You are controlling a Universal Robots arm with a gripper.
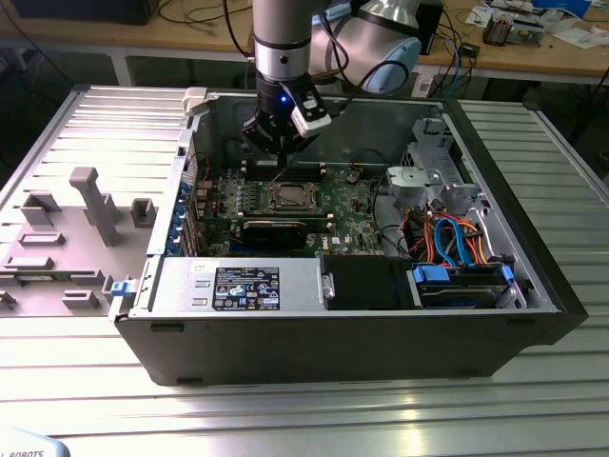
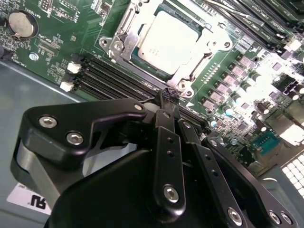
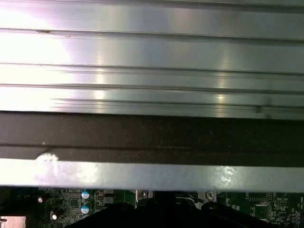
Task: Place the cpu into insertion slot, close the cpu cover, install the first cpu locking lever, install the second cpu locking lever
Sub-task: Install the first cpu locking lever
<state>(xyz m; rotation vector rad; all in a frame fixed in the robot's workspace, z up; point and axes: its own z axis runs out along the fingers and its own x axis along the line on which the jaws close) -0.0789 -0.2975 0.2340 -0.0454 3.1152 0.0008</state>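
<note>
Since we judge only from how things lie now, progress: the first two steps look done, the levers uncertain.

Chip: we see the cpu (image 2: 167, 42) seated flat in the insertion slot (image 2: 142, 59) on the green circuit board (image 2: 61, 47), its silver top showing through the frame window.

Frame: we read the cpu cover (image 2: 202, 61) as folded down around the chip, lying level on the socket.

Levers: we see thin metal rods running along the socket edges in the second wrist view, but we cannot tell whether either is hooked home.

Gripper: our gripper (image 2: 167, 97) hangs just beside the socket corner, fingers pressed together and holding nothing.

Setting: in the exterior view, the gripper (image 1: 276, 143) sits inside the open computer case (image 1: 333, 333), above the socket (image 1: 288, 196).
</note>
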